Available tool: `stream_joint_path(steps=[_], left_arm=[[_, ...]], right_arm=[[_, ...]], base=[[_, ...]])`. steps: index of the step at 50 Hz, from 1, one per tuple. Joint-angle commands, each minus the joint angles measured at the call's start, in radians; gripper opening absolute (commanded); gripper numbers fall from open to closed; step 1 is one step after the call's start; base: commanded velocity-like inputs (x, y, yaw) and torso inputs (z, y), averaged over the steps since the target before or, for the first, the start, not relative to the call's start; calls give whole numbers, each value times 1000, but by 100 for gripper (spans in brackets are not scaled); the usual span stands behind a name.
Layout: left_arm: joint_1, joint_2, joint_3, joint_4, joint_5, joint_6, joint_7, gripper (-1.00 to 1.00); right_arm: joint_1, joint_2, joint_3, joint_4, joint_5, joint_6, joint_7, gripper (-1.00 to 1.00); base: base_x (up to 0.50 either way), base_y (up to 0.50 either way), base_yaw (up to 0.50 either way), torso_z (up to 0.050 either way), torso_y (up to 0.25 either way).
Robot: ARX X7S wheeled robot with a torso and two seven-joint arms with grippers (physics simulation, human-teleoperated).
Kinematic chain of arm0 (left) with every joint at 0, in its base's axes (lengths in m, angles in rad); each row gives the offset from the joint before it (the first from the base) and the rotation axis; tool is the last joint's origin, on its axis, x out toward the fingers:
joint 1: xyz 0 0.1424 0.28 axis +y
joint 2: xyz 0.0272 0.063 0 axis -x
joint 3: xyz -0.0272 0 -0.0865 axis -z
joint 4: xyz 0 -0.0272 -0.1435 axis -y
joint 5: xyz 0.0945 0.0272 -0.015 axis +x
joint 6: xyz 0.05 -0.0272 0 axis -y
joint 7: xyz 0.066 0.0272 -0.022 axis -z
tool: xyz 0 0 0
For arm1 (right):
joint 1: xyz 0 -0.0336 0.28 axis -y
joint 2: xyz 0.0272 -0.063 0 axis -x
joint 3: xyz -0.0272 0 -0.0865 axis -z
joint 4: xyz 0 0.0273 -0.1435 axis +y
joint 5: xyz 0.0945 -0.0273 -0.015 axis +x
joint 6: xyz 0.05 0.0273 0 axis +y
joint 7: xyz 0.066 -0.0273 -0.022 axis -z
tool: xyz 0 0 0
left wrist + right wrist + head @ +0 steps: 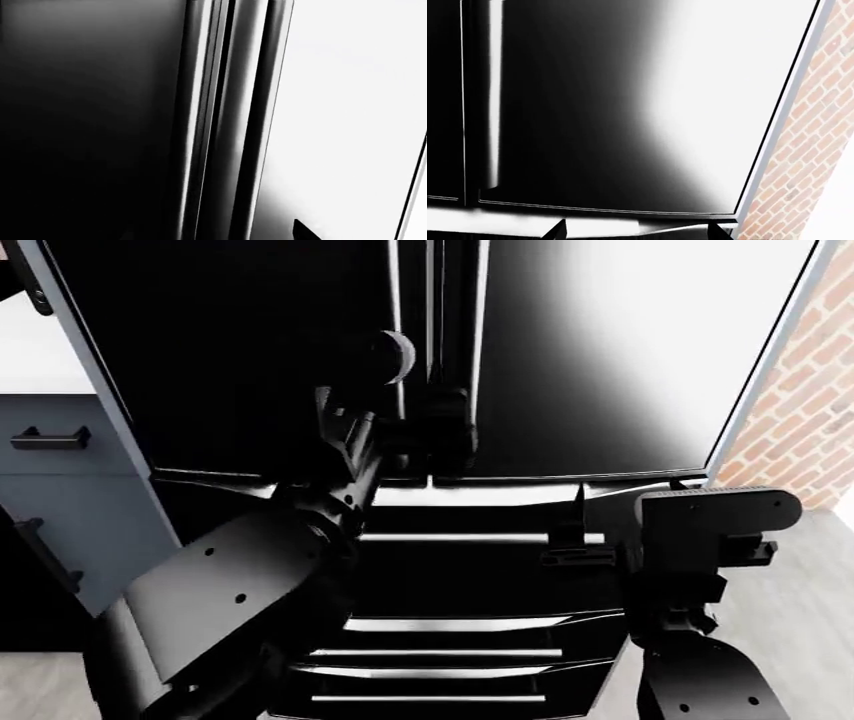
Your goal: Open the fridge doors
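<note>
Two tall glossy black fridge doors (267,350) fill the upper part of the head view, shut and meeting at a narrow central seam, each with a slim vertical silver bar handle (395,300) beside that seam. With both doors closed, the contents of the fridge cannot be seen. Below them lie wide black drawers with horizontal silver handles (454,625), also closed.

The left arm (227,590) reaches up to the lower end of the left-hand handle; its pincer (447,430) sits right at the seam, but whether its fingers are apart or closed on the bar cannot be told. The right arm (701,530) hangs low, in front of the drawers, and its pincer state cannot be told either; only two dark fingertips (557,231) show in the right wrist view.

Only the head view shows the grey-blue cabinet front with black handles (54,440) at the left. The brick wall (810,130) appears in the head and right wrist views. The left wrist view gives a close look at both bar handles and the seam, plus one dark fingertip (301,231).
</note>
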Motion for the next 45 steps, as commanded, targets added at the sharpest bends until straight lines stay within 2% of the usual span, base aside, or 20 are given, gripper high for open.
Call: stream_joint_path(steps=[1,6,14,16,18,33,35,40,43,45], left_arm=[[-119,-1,126,-197,80,87,-45,100],[-111,-9,174,-283,126,161,-39,100],[-169,-1,198,-372,133,174,-66,100],[-136,-11,225,-407,162,232,-54,100],[-184,-1,212,-442,151,210,-68,100],[-275,17,255,-661,118,296,-62,100],[-258,14,278,-696,131,352,-55,100],[-311,18,301,-804,106,393,-72,100],[-302,21,336,-898,123,499,-52,100],[-352,23,341,-925,85,491,-66,100]], right_arm=[[-4,1,4,-10,13,8,0,100],[-7,2,10,-15,17,6,2,100],[-14,3,13,-12,23,6,5,100],[-18,3,15,-11,25,3,6,100],[-17,4,16,-15,26,8,6,100],[-23,6,15,-10,35,5,13,100],[-26,6,17,-11,37,5,14,100],[-31,7,20,-12,40,2,16,100],[-39,7,23,-8,44,-8,16,100],[-39,8,22,-6,46,-9,16,100]], base=[[0,0,0,0,0],[0,0,0,0,0],[0,0,0,0,0],[0,0,0,0,0],[0,0,0,0,0],[0,0,0,0,0],[0,0,0,0,0],[0,0,0,0,0],[0,0,0,0,0],[0,0,0,0,0]])
